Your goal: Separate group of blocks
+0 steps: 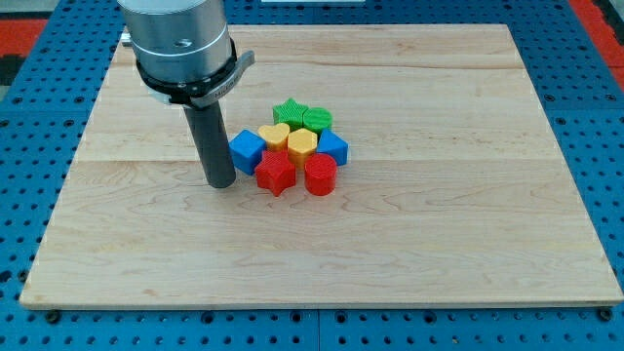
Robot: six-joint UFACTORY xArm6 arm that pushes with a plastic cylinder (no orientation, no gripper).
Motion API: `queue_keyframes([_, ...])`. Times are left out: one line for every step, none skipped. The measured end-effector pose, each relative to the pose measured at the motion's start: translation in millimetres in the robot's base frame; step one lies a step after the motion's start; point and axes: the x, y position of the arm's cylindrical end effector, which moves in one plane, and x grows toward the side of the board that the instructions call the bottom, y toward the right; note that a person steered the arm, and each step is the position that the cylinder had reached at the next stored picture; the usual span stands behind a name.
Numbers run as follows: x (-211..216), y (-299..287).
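Several small blocks sit bunched together near the board's middle. A green star [288, 110] and a green round block [317, 120] are at the top of the cluster. A yellow heart [274, 136] and a yellow hexagon [301, 143] are below them. A blue cube [248, 150] is at the left and a blue block [333, 148] at the right. A red star [276, 173] and a red cylinder [320, 175] are at the bottom. My tip [220, 182] rests on the board just left of the blue cube and the red star, close to them.
The wooden board [439, 234] lies on a blue perforated table [19, 117]. The arm's grey metal body [180, 44] hangs over the board's top left part.
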Motion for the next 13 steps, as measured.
queue_keyframes([0, 0])
queue_keyframes([17, 36])
queue_keyframes([15, 55])
queue_keyframes([-8, 73])
queue_keyframes([-19, 89])
queue_keyframes([-25, 107])
queue_keyframes([-27, 129])
queue_keyframes([-41, 170])
queue_keyframes([-82, 180])
queue_keyframes([-84, 179])
queue_keyframes([-105, 139])
queue_keyframes([-108, 43])
queue_keyframes([-95, 11])
